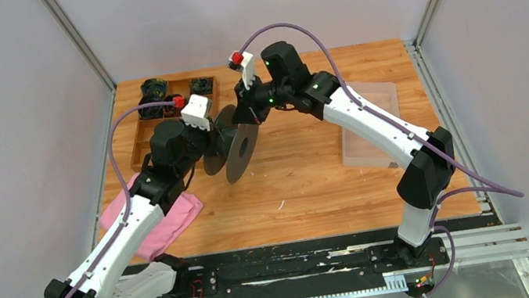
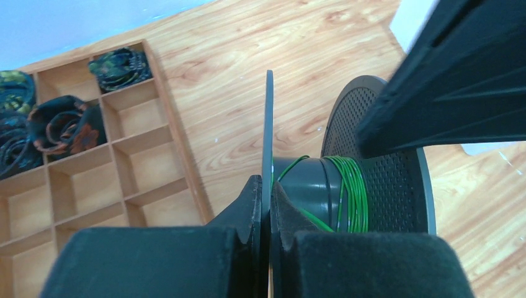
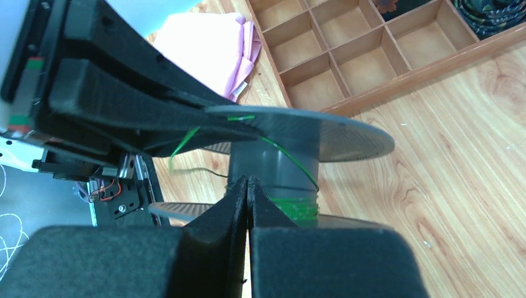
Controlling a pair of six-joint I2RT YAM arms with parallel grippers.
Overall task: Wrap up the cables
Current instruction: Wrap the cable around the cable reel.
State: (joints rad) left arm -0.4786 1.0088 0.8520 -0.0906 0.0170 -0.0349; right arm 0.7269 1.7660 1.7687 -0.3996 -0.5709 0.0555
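Pink cloth [image 1: 169, 218] nearest, at the left of the wooden table [image 1: 307, 190], partly under the left arm. Further in, at mid-table, black reel [image 1: 236, 165] held off the surface between the two arms. Left gripper [image 2: 265, 200] clamped on the rim of one of the reel's discs, pads pressed flat on either side of the thin edge. Right gripper [image 3: 248, 186] closed, fingertips together just in front of the hub; impossible to tell whether pinching a strand or merely shut beside it. Green wire [image 2: 353, 186] wound in a narrow band of tight turns on the hub, against the disc away from the left gripper; rest of the hub bare. One loose strand leading off the band, slanting across the hub to the clamped disc's edge and ending in a short free tail near the left fingers. Clear plastic tub [image 1: 369, 129] at the right, well apart from the reel. Farthest, at the far left, wooden tray [image 1: 140, 140] of small compartments, several holding dark coiled bundles.

Judged stage: winding under way, only partly done. Likely faults from here:
- loose strand going slack and springing off the hub for want of tension;
- strand snagging on the disc edge or under the left pads;
- reel twisting or slipping out of a grip on nothing but a thin rim;
- right fingers striking a disc when swinging round the hub.
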